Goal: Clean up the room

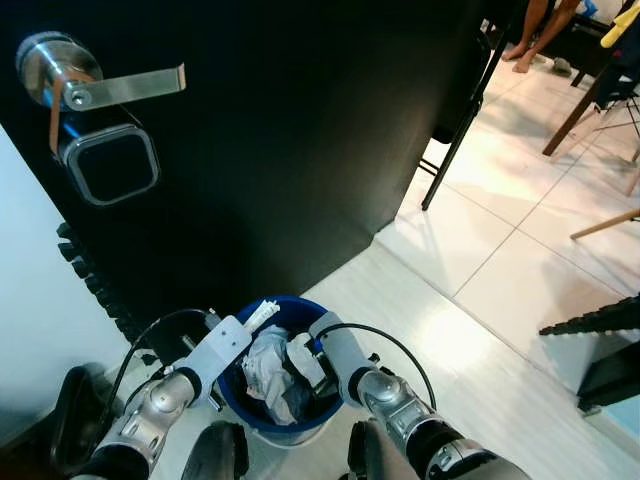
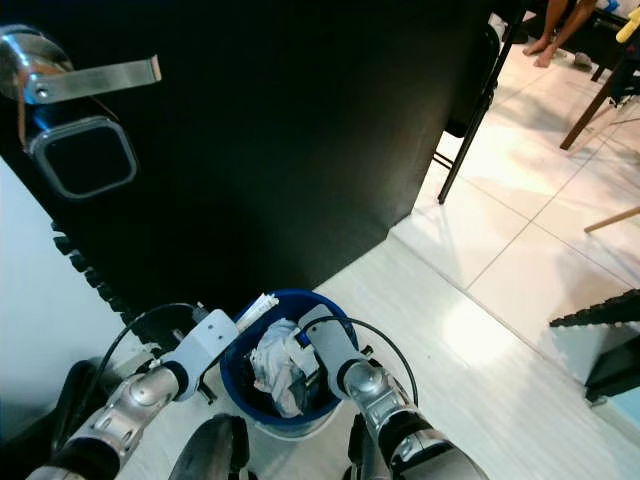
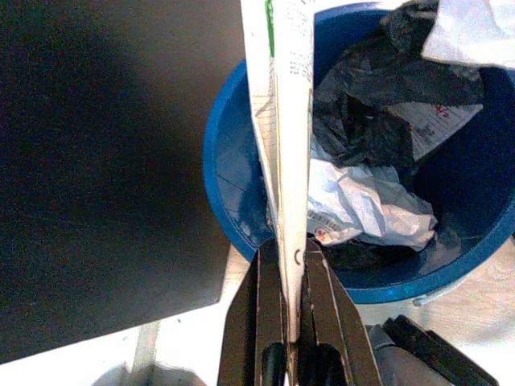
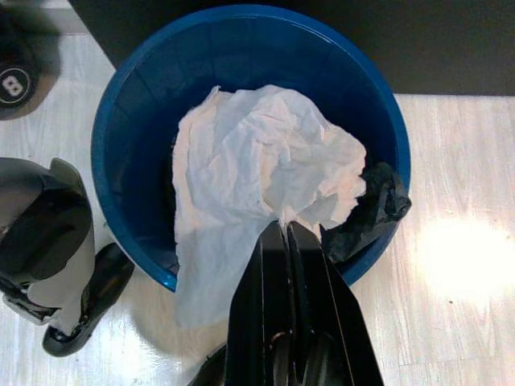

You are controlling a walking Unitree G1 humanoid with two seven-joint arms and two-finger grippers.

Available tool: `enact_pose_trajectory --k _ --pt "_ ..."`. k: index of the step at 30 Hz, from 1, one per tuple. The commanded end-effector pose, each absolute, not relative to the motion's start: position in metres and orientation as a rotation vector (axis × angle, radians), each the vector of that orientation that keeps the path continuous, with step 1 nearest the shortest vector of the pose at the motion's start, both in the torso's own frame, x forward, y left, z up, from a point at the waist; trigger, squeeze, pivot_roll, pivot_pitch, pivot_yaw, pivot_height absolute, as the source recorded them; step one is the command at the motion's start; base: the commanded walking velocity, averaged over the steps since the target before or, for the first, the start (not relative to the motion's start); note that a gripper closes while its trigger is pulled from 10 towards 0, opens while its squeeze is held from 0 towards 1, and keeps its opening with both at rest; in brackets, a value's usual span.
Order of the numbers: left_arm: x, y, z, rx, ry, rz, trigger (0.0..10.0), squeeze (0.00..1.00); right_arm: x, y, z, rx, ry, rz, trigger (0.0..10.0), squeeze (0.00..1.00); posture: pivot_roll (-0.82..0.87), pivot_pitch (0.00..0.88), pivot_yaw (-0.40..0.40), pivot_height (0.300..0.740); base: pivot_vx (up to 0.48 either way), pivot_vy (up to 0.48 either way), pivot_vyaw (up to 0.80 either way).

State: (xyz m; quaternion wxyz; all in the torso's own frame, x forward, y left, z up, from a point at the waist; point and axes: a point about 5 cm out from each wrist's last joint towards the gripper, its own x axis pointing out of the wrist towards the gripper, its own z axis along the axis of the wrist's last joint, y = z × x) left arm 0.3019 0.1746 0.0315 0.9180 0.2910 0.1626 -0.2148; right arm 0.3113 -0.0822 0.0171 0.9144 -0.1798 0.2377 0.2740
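Blue bucket (image 1: 300,425) sat on pale floor (image 1: 480,350) before black door (image 1: 300,130), holding crumpled white paper (image 4: 257,161) and black plastic scraps (image 3: 362,104). Left gripper (image 3: 291,265) pinched flat white printed carton (image 3: 286,121) over bucket rim. Right gripper (image 4: 283,233) clamped on white paper above bucket.

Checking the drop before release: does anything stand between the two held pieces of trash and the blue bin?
Nothing visible. The left gripper holds a flat carton over the blue bin rim; the right gripper holds white paper above it.
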Motion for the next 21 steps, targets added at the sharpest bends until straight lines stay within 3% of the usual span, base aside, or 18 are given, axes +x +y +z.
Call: enact_pose_trajectory --k 1,16,17,18,19,20,21 --pt "0.295 0.171 0.022 0.604 0.365 -0.468 10.0 0.0 0.307 -0.085 0.01 -0.381 0.526 0.561 10.0 0.0 0.06 0.289 -0.115 0.623 0.0 0.0 0.0" --pt "0.299 0.161 0.016 0.547 0.378 -0.437 10.0 0.0 0.309 -0.081 0.013 -0.369 0.512 0.551 10.0 0.0 0.05 0.295 -0.126 0.623 0.0 0.0 0.0" --pt "0.299 0.162 0.016 0.541 0.378 -0.433 10.0 1.0 0.309 -0.08 0.014 -0.361 0.507 0.552 10.0 0.07 0.04 0.294 -0.126 0.623 0.0 0.0 0.0" --pt "0.3 0.163 0.017 0.536 0.379 -0.427 10.0 1.0 0.31 -0.079 0.015 -0.352 0.501 0.555 10.0 0.35 0.05 0.293 -0.127 0.623 0.0 0.0 0.0" --pt "0.3 0.163 0.017 0.536 0.379 -0.427 10.0 1.0 0.31 -0.079 0.015 -0.352 0.501 0.555 10.0 0.35 0.05 0.293 -0.127 0.623 0.0 0.0 0.0" --pt "0.301 0.163 0.017 0.536 0.377 -0.421 10.0 1.0 0.31 -0.078 0.015 -0.347 0.498 0.555 10.0 1.0 0.05 0.293 -0.127 0.623 0.0 0.0 0.0" --pt "0.302 0.164 0.018 0.537 0.374 -0.41 10.0 1.0 0.31 -0.078 0.016 -0.346 0.496 0.553 10.0 1.0 0.05 0.293 -0.128 0.623 0.0 0.0 0.0"
